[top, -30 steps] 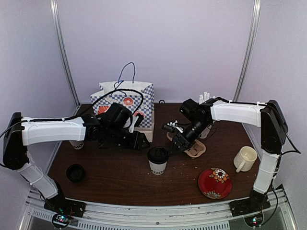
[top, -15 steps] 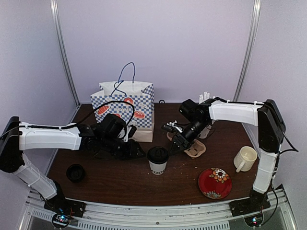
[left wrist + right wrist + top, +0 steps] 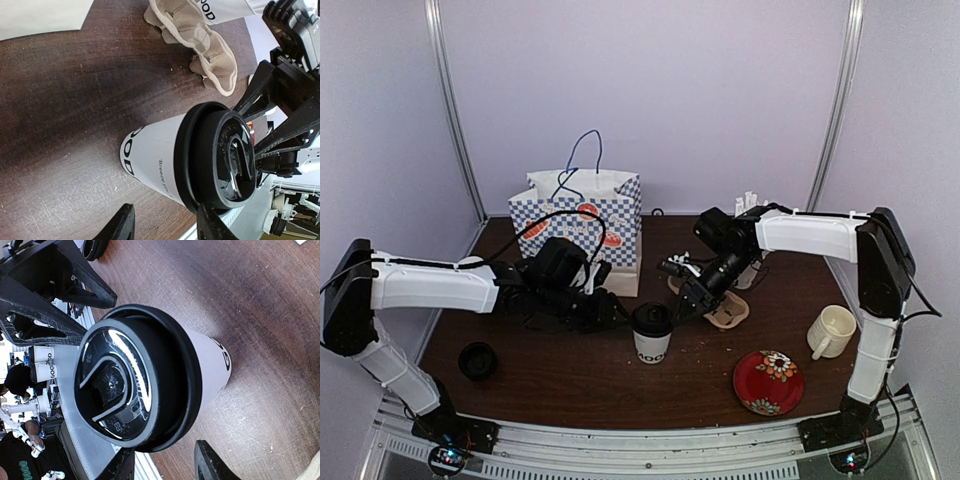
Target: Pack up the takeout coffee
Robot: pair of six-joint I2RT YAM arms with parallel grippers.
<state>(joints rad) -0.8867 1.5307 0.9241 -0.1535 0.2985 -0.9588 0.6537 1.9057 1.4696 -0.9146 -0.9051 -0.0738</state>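
The takeout coffee (image 3: 649,345) stands on the desk (image 3: 570,385) between the left jaws and right jaws, both half open, holding nothing. Probably light and crushable; grip gently below the lid (image 3: 649,318).

Pale lilac walls (image 3: 650,90); 2 metal poles (image 3: 455,110); dark wood table (image 3: 570,385).

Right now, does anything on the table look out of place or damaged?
A black lid lies alone at the near left of the table, on no cup. The pulp cup carrier looks crumpled, and pale crumbs dot the wood near it.
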